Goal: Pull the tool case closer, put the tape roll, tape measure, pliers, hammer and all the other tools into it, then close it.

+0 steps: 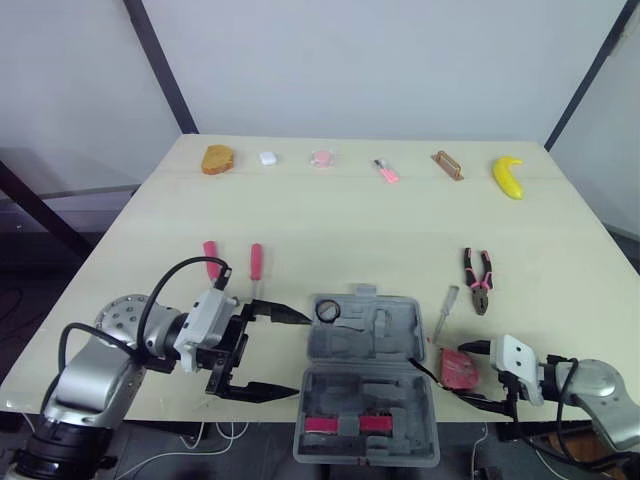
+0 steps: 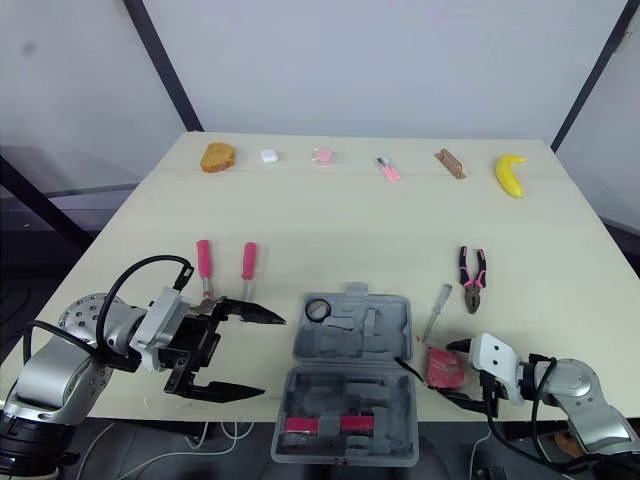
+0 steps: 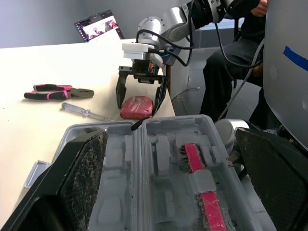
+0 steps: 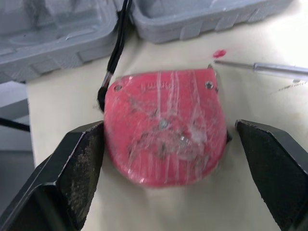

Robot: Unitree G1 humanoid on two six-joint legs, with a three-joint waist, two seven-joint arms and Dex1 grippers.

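Both end effectors gape wide, empty. My right end effector (image 1: 468,372) straddles the tape measure (image 4: 166,142), lying on the worktop (image 1: 350,220) just right of the open tool case (image 1: 365,380), ready to pinch; the left end effector (image 1: 298,355) flanks the case, probably to steady it.

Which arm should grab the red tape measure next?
Likely right. The right gripper is open with a finger on each side of the tape measure; the left gripper sits open across the tool case from it.
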